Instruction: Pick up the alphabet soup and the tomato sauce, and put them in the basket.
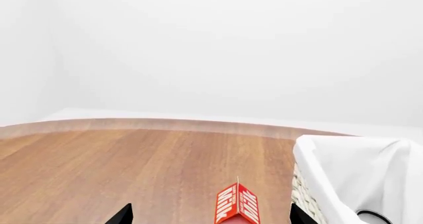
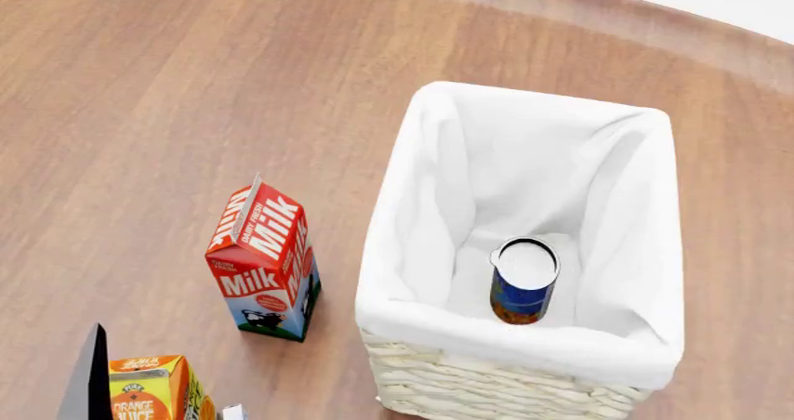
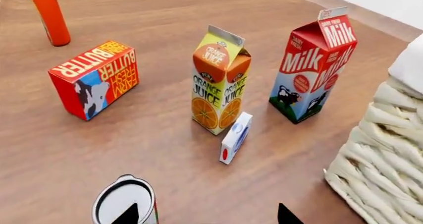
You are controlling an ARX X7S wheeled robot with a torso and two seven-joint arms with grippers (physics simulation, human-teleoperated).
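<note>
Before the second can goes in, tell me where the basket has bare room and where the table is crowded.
Inside the basket, the alphabet soup stands at the near end; the liner floor beyond it, toward the far wall, is bare. On the table, it is crowded where the milk carton, orange juice carton and a small white box cluster.

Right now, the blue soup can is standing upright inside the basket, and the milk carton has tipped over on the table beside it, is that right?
Not quite. The milk carton has not tipped over; it stands upright on the table beside the basket, as the head view shows. The blue soup can is indeed upright inside the basket.
</note>
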